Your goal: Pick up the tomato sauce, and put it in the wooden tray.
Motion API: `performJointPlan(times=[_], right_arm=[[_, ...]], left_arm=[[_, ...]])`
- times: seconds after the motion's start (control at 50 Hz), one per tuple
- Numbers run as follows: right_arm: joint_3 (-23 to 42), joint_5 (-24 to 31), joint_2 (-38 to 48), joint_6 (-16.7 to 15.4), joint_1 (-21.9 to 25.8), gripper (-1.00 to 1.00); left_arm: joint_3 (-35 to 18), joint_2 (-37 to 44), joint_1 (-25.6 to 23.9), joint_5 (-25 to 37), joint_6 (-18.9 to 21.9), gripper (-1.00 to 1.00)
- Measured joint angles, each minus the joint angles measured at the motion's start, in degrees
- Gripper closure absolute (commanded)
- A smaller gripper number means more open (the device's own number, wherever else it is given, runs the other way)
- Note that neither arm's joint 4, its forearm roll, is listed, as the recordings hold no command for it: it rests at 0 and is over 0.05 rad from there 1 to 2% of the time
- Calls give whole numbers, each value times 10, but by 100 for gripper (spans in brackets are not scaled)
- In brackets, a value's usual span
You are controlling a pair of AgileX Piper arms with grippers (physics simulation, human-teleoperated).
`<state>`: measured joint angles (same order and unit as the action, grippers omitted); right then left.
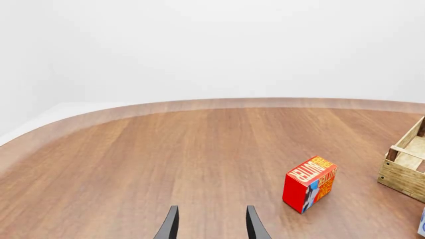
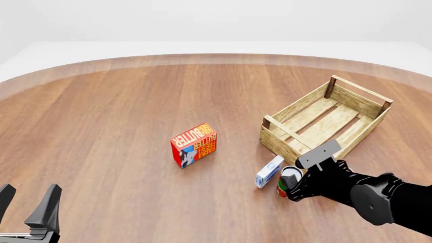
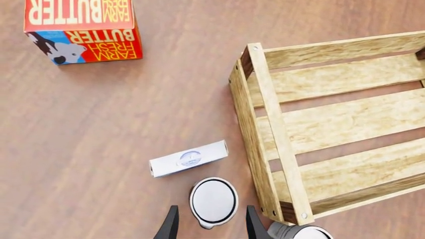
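Observation:
The tomato sauce [image 2: 291, 177] is a small can with a silver-white top and a strip of red and green label. It stands upright on the table just in front of the wooden tray's [image 2: 297, 105] near corner. My right gripper [image 2: 292, 189] hovers over it, open. In the right wrist view the can [image 3: 214, 200] lies between the two fingertips of that gripper [image 3: 211, 225], beside the tray's [image 3: 264, 124] end wall. My left gripper [image 2: 28, 195] is open at the near left, holding nothing, and its view shows the gripper [image 1: 211, 226] over bare wood with the tray [image 1: 403, 167] at the edge.
A red butter box [image 2: 194, 145] stands mid-table, also visible as the butter box [image 1: 310, 183] and butter box [image 3: 83, 30]. A small white-and-blue box [image 2: 270, 171] lies touching-close left of the can. A second can [image 3: 302, 232] sits by the tray's corner post.

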<state>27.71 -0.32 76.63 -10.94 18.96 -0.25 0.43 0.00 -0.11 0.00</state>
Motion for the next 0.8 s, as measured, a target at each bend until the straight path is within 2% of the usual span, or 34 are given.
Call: performJointPlan(times=[0.8], right_arm=[[2, -34, 45, 10, 3, -100]], left_arm=[[0, 0, 0, 0, 0, -100]])
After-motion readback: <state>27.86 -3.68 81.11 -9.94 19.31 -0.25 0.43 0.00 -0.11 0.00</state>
